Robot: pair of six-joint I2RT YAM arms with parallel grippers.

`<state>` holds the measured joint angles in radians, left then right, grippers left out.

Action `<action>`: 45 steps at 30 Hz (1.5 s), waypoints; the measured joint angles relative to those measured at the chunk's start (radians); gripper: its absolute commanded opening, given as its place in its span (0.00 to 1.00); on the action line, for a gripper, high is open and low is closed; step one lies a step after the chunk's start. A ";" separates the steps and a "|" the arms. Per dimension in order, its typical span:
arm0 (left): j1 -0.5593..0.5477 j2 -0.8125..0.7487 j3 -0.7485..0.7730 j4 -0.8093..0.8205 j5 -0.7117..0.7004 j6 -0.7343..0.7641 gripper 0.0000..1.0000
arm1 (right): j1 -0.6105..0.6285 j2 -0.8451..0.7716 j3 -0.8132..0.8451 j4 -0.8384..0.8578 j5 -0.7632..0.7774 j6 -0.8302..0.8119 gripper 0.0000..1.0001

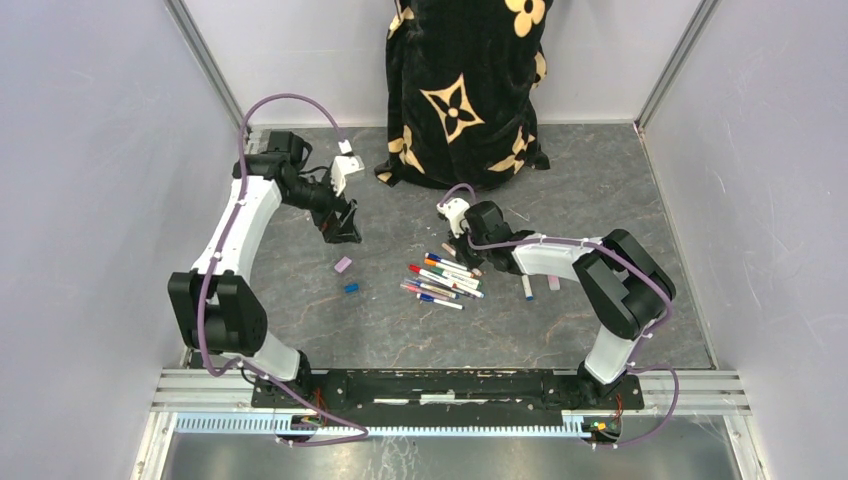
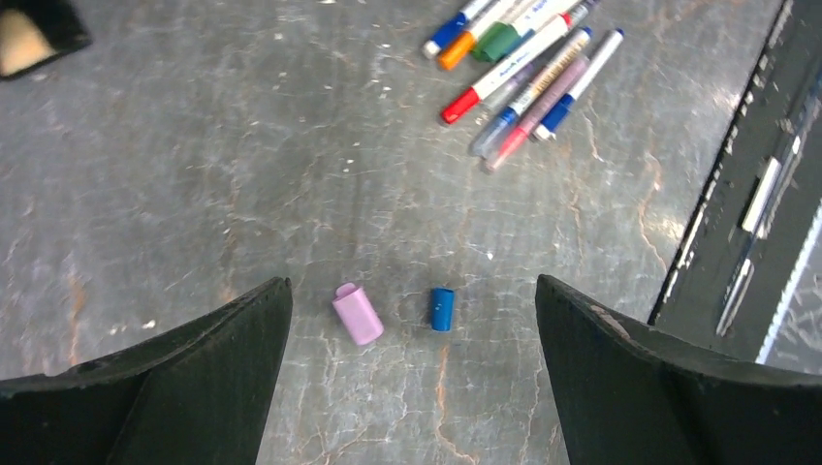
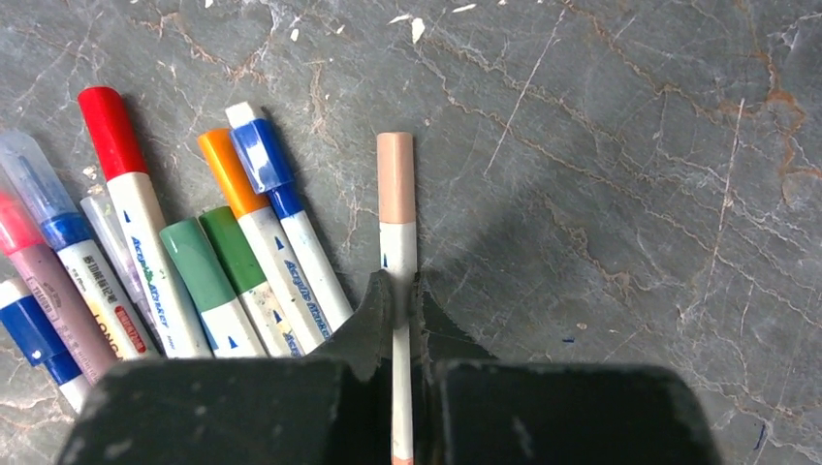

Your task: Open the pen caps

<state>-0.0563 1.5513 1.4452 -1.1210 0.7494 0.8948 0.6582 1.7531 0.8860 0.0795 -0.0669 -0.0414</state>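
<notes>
Pen in my right pincer (image 3: 405, 295): the jaws are pinched tight on the white barrel of the tan-capped pen (image 3: 397, 247), which runs straight out between my fingertips. Whether it rests on the table (image 3: 630, 194) or sits just above it, I cannot tell. Its tan cap (image 3: 395, 177) is on and pokes out ahead of the jaws, clear of them. In the wrist view the heap (image 3: 194, 262) of other pens lies just to the left, fanned side by side with caps on: red, orange, blue, two green, and more blue at the edge. The nearest one, blue-capped, lies just beside my finger on that side.

My left pincer (image 2: 412, 286) hangs spread wide above the table and holds nothing. Under the gap between its fingers lie two loose caps on their sides: a pink cap (image 2: 357, 313) and, near it but apart, a blue cap (image 2: 442, 308). Neither touches a finger. The heap lies well beyond them.

Seen from above, a pen (image 1: 527, 288) with a blue end and a small pink piece (image 1: 553, 283) lie beside my right forearm.

A black bag (image 1: 465, 90) with cream flowers stands at the far edge; what it holds is hidden.
</notes>
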 measured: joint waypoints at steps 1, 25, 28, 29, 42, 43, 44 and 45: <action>-0.008 0.000 -0.008 -0.009 0.014 0.024 1.00 | 0.000 -0.002 0.005 -0.011 -0.001 0.000 0.00; -0.309 -0.056 -0.109 -0.062 0.090 0.332 0.76 | -0.002 -0.074 0.262 -0.129 -0.803 0.234 0.00; -0.337 -0.056 -0.109 -0.064 0.088 0.341 0.65 | -0.002 -0.050 0.262 -0.081 -0.863 0.288 0.00; -0.345 -0.056 -0.109 -0.064 0.087 0.343 0.61 | -0.002 -0.042 0.262 -0.072 -0.880 0.303 0.00; -0.418 -0.056 -0.139 -0.056 -0.016 0.371 0.35 | -0.001 -0.016 0.262 -0.065 -0.982 0.360 0.00; -0.418 -0.056 -0.143 -0.056 -0.019 0.371 0.32 | -0.001 -0.016 0.262 -0.065 -0.984 0.360 0.00; -0.421 -0.056 -0.146 -0.055 -0.025 0.372 0.27 | 0.000 -0.016 0.262 -0.065 -0.988 0.361 0.00; -0.422 -0.056 -0.147 -0.054 -0.032 0.372 0.20 | 0.000 -0.016 0.262 -0.065 -0.993 0.362 0.00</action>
<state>-0.4782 1.4952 1.2980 -1.1751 0.7177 1.2671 0.6586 1.7367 1.1477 0.0143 -1.0599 0.3210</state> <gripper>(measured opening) 0.334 0.023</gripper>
